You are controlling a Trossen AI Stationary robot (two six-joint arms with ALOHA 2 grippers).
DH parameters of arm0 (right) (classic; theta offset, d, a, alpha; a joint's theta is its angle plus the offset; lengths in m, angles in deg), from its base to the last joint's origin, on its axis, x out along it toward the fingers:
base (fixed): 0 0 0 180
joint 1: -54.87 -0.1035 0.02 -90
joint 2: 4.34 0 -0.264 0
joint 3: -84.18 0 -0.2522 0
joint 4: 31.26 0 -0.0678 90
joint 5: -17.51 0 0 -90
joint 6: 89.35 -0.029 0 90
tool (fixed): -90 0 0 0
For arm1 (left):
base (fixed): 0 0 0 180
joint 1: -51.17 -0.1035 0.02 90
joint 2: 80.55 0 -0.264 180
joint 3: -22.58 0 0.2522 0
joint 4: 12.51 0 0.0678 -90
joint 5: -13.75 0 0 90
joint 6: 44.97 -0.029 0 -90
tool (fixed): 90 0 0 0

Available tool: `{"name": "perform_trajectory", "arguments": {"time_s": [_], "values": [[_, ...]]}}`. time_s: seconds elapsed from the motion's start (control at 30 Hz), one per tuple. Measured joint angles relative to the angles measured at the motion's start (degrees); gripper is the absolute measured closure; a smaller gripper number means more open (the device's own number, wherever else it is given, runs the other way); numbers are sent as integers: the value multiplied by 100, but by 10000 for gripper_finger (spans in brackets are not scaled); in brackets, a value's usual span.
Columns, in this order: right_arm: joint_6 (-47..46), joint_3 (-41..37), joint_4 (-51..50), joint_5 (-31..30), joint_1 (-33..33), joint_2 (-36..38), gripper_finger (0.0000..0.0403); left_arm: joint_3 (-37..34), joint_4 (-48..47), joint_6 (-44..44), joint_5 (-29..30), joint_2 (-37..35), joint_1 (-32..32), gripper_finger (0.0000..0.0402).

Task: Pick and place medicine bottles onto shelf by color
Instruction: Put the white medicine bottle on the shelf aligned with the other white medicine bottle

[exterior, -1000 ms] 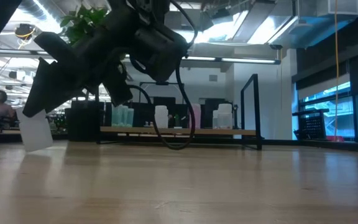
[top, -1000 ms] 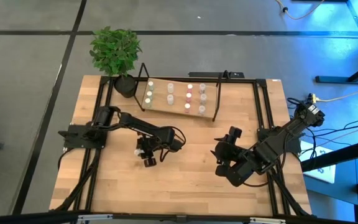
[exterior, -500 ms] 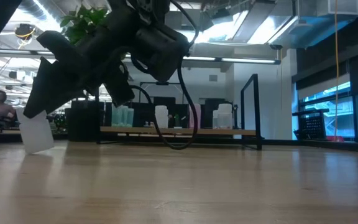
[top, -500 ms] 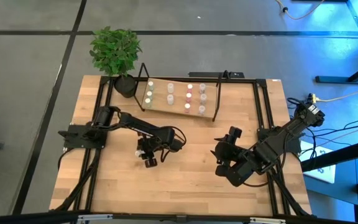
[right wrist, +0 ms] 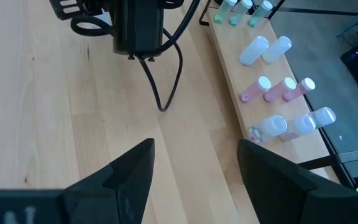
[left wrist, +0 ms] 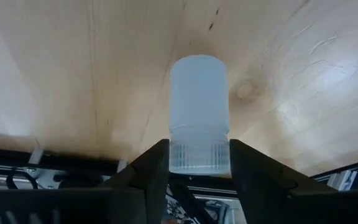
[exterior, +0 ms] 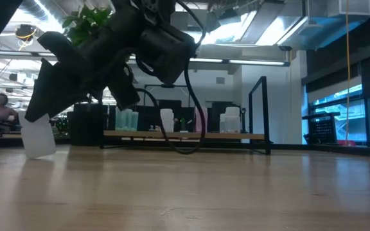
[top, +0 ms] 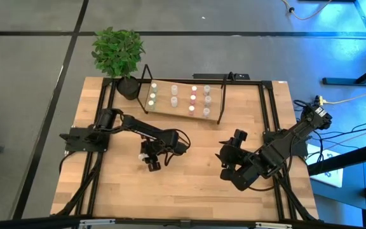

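My left gripper [top: 152, 163] is over the middle of the table, shut on a white translucent bottle [left wrist: 197, 118]. The bottle also shows in the low view [exterior: 38, 138], below the gripper and close to the tabletop. My right gripper [top: 226, 164] is open and empty to the right of the table's middle. The shelf [top: 184, 113], a wooden board in a black wire frame, stands at the far edge. On it stand yellow-green bottles [top: 153, 95], white ones [top: 174, 95], pink ones [top: 193, 97] and clear ones [top: 206, 97]. My left gripper pinches the bottle's ribbed cap end [left wrist: 199, 159] between its two fingers [left wrist: 148, 174]. The fingers slant down from above. The bottle's body sticks out past the fingertips, tilted, its free end [exterior: 40, 154] down by the tabletop; whether it touches the wood I cannot tell.
A potted plant [top: 118, 52] stands at the far left corner beside the shelf. Black frame rails [top: 264, 108] run along the table's left and right sides. A cable loop [right wrist: 166, 87] hangs from my left arm. Bare wood lies in front of both grippers.
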Motion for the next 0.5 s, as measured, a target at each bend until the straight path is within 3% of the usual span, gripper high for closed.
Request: {"name": "perform_trajectory", "arguments": {"time_s": [0.5], "values": [[-4,0,0,0,0,0,171,0,83,74,73,0,-2,151]]}}
